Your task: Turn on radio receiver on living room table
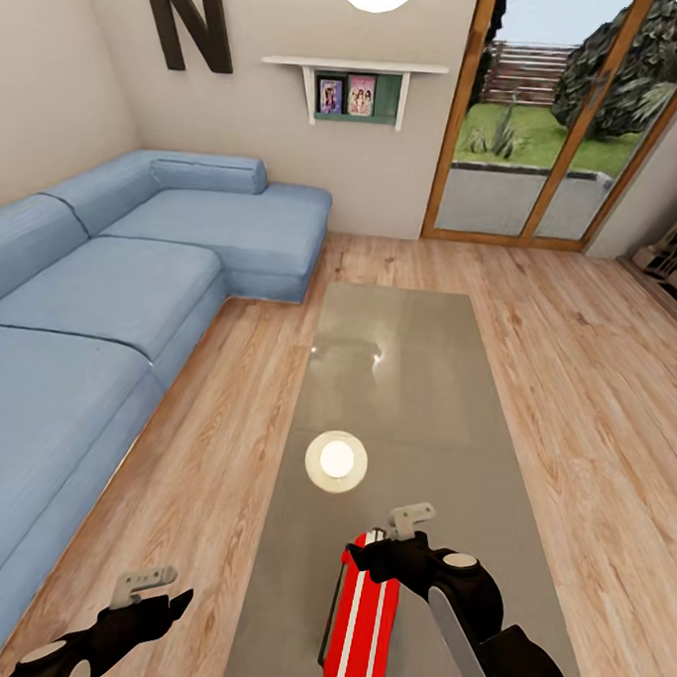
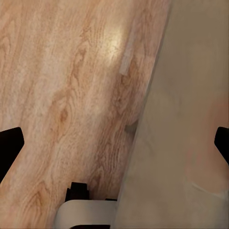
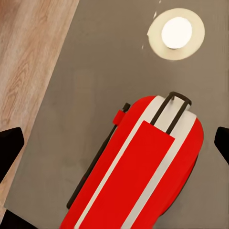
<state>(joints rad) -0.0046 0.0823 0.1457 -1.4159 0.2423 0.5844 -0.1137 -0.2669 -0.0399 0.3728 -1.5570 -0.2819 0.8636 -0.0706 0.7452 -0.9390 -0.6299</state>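
Radio receiver (image 1: 362,618) on table (image 1: 396,381), right jaws (image 1: 391,560) above it

I see the long low desk (image 1: 396,381) with its glossy grey-brown top standing on the light wood plank floor (image 1: 575,371). The red radio receiver (image 1: 362,618) with white stripes rests on the desk's near end, near its left edge.

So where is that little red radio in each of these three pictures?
Head view: the radio receiver stands at the bottom centre, on the near end of the table, just beside the right gripper.
Left wrist view: the radio is not in this picture, just floor and table edge.
Right wrist view: the radio fills the lower middle.
Shared landmark: the round white lamp reflection on the tabletop beyond the radio.
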